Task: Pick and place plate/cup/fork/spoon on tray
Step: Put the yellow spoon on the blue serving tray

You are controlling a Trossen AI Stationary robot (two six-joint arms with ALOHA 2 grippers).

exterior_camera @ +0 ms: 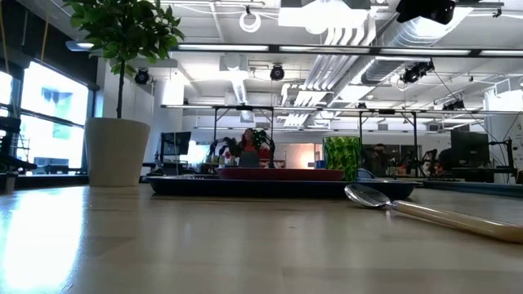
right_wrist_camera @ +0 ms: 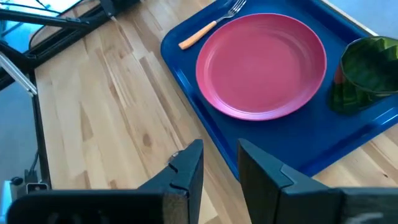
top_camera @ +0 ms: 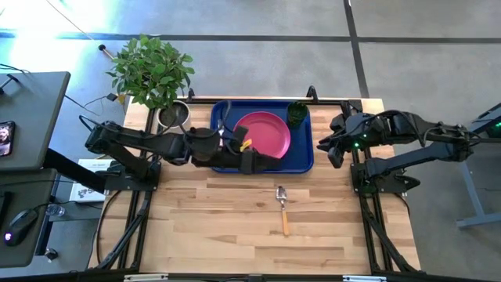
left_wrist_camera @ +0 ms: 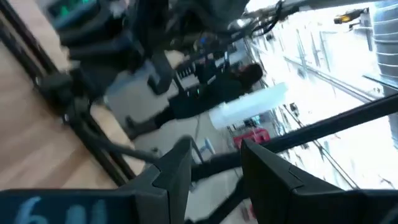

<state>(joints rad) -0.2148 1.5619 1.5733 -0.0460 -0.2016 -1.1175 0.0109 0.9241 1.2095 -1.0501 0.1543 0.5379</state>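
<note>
The dark blue tray lies at the table's far middle. On it are the pink plate, the green cup at its far right corner, and the fork beside the plate at the tray's left end. The spoon lies flat on the bare table in front of the tray. It also shows in the low view. My left gripper hangs over the tray's left near part, open and empty. My right gripper is open and empty just right of the tray.
A potted plant in a grey-white pot stands at the table's far left corner, beside the tray. Bare wood lies around the spoon toward the near edge. A person shows far off in the room behind the table.
</note>
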